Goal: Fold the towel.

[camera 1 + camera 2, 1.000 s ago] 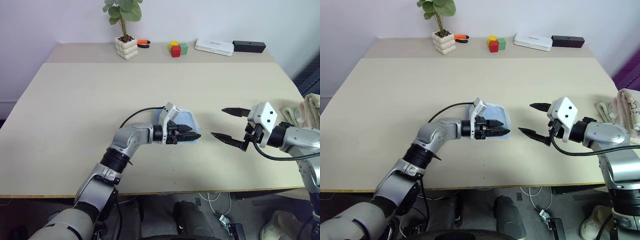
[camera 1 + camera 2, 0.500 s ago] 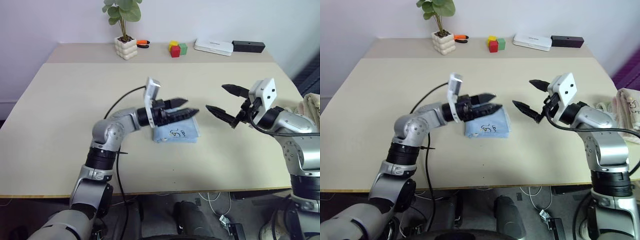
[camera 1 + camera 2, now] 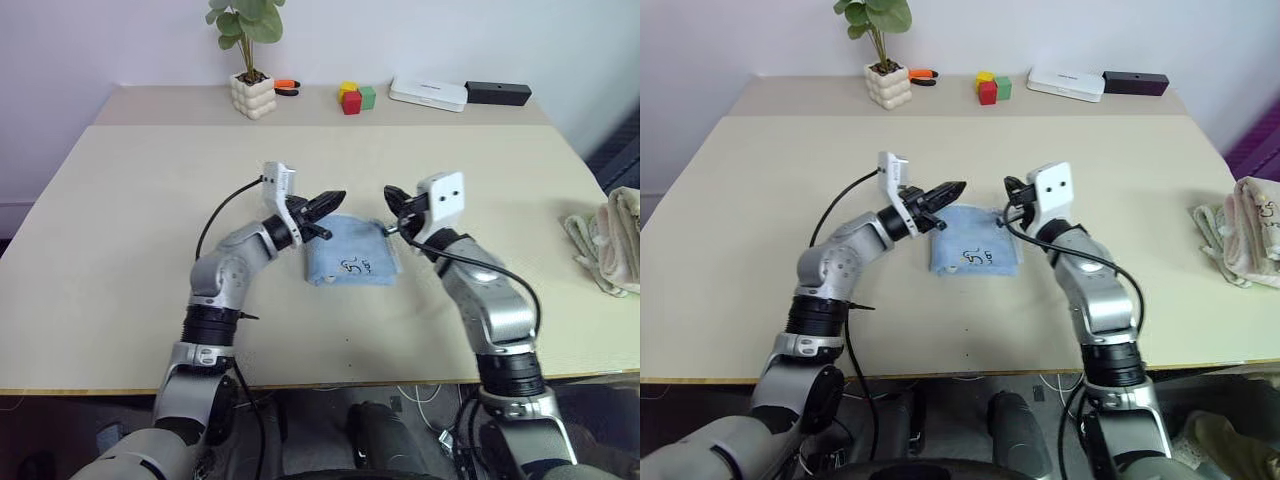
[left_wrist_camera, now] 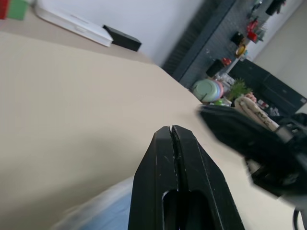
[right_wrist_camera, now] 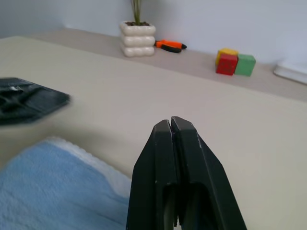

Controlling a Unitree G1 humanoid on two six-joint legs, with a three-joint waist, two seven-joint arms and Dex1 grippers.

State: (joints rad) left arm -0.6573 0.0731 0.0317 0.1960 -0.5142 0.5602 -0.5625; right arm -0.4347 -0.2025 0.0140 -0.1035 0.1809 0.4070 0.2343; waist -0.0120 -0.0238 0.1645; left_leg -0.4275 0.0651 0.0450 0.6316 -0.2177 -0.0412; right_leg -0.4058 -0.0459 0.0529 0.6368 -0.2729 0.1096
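The light blue towel (image 3: 350, 254) lies folded into a small rectangle in the middle of the table, with a dark cartoon print on its top face. My left gripper (image 3: 335, 198) hovers just above the towel's far left corner, shut, with nothing in it. Level with it, my right gripper (image 3: 391, 200) hangs over the far right corner, also shut and empty. The two tips point toward each other a short way apart. In the left wrist view the shut fingers (image 4: 171, 139) point past the towel (image 4: 98, 208) at the blurred right gripper (image 4: 240, 136). The right wrist view shows the towel (image 5: 57, 187) below.
Along the far shelf stand a potted plant (image 3: 252, 95), an orange-handled tool (image 3: 286, 86), coloured blocks (image 3: 353, 97), a white box (image 3: 428, 94) and a black box (image 3: 498, 93). Beige towels (image 3: 608, 240) are heaped at the table's right edge.
The left gripper lifted off the towel, swung left and shut. The right arm swept in from the right to the towel's far right corner and shut. The towel stayed folded on the table.
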